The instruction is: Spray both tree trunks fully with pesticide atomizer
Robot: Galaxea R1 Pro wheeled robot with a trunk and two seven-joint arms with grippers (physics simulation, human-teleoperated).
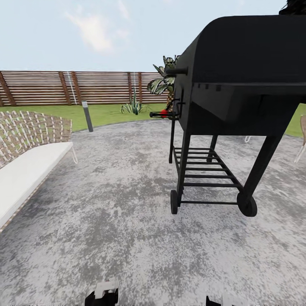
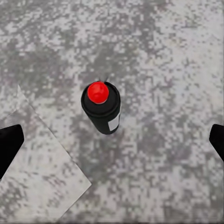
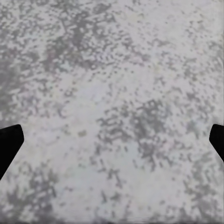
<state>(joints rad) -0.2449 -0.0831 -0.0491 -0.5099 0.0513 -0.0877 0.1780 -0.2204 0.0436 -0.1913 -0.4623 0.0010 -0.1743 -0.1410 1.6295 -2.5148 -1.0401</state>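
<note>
Left wrist view: the pesticide atomizer (image 2: 101, 108) stands upright on the paved floor (image 2: 168, 56), below and between my left gripper (image 2: 112, 142) fingers, spread wide. Looks light, rigid, slick; I'd clamp the black body under the red cap.

No readable text, pesticide atomizer (image 2: 101, 108) white label patch illegible

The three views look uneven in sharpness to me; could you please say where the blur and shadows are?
Head view: sharp on the grill and fence, paving mottled, with no clear cast shadow under the grill. Left wrist view: coarse and pixelated, yet the atomizer reads clearly, a paler patch beside it. Right wrist view: softest, just blurry paving between the open pincer's dark tips.
</note>
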